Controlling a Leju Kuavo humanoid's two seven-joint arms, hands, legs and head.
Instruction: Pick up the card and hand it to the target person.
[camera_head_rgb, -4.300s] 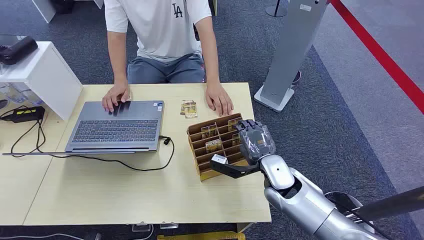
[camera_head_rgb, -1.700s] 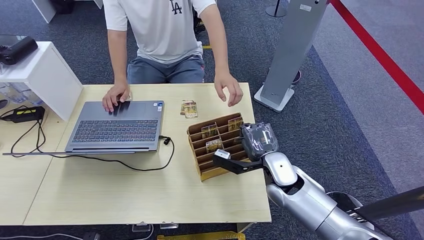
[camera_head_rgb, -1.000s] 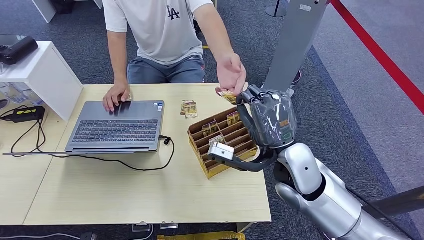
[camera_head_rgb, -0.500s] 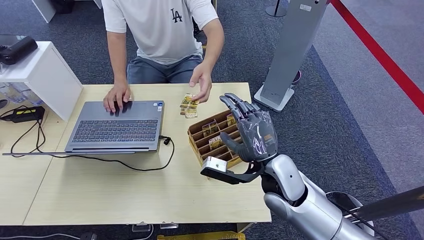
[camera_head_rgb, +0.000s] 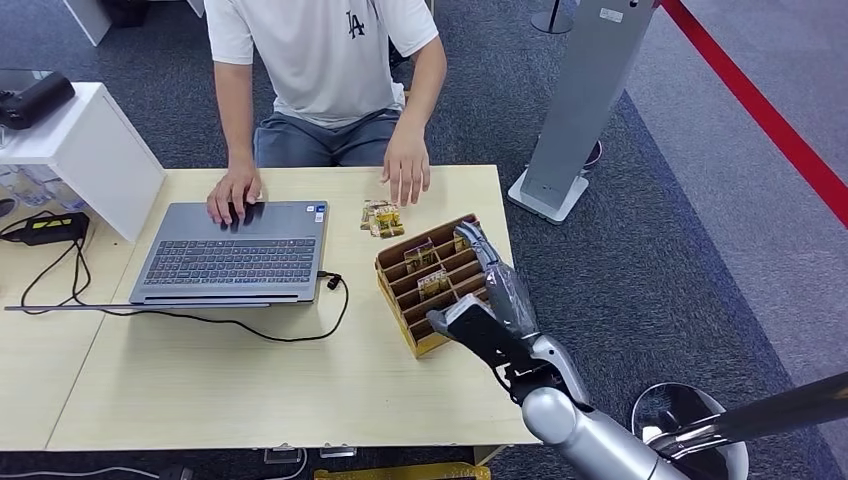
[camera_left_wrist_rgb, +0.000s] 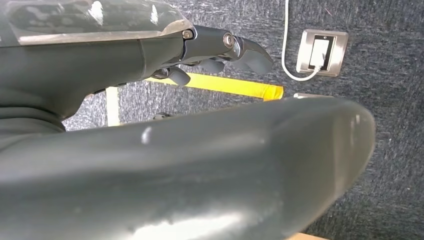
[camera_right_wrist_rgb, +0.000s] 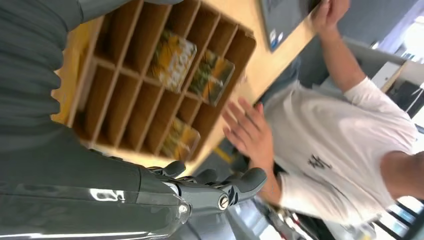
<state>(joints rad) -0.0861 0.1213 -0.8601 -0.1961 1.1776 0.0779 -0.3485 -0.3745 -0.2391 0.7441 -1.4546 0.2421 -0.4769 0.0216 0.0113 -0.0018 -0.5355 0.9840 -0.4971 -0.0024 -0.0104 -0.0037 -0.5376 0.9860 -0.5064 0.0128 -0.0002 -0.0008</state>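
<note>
Grey right hand (camera_head_rgb: 497, 290): fingers spread, holding nothing, over the wooden card rack (camera_head_rgb: 432, 283) | rack cards (camera_head_rgb: 433, 283) at 10 o'clock, upright on edge | loose cards (camera_head_rgb: 381, 218) at 11 o'clock, flat, long axis 11–5, beside the person's hand (camera_head_rgb: 406, 172) | left hand (camera_left_wrist_rgb: 220, 50) hangs, state unclear.

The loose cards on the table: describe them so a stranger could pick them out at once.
On the light wooden table, look between the grey laptop and the brown slotted card rack. The small yellow-green loose cards lie flat there by the person's hand, while the other cards stand in slots.
</note>
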